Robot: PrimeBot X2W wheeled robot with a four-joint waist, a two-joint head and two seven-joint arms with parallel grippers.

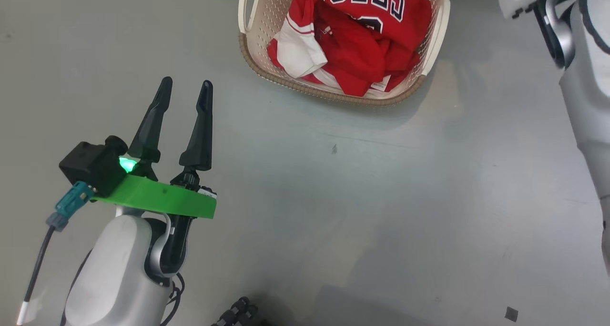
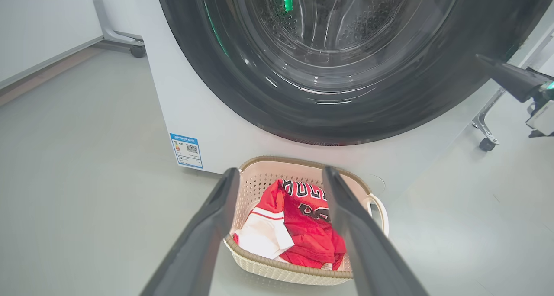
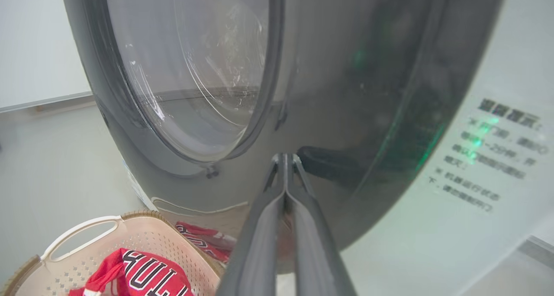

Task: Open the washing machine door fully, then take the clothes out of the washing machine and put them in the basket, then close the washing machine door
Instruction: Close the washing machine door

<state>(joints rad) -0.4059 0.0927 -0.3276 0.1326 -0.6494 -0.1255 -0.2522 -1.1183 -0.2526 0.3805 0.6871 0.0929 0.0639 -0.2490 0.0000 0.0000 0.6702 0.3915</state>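
On grey floor (image 1: pixel 333 211): 1 basket (image 1: pixel 267 16), cream with brown rim, 2 side handles, standing just in front of 1 washing machine (image 2: pixel 207 127). All the clothes (image 1: pixel 362 49) sit inside the basket as 1 heap. It has a red jersey piece with dark-outlined lettering and a white piece with red stripes, so 2 fabrics; exact garment count unclear. 1 washing machine door (image 2: pixel 242 92), glossy black rim and clear glass centre, lies against the white front and looks closed; latch cannot be told. Perforated drum (image 2: pixel 346 23) shows through the glass. 1 blue label sticker (image 2: pixel 187 151) low on the front. 2 casters (image 2: pixel 138 50) on frames either side of the machine.

2 grippers. Left gripper (image 1: pixel 187 83) is released, 2 fingers spread, nothing between them, over the floor near the basket but apart from it, pointing toward it. Right gripper (image 3: pixel 285 157) is clenched, 2 fingers pressed together on nothing. Its tips are at the door's black rim and seem to touch it.
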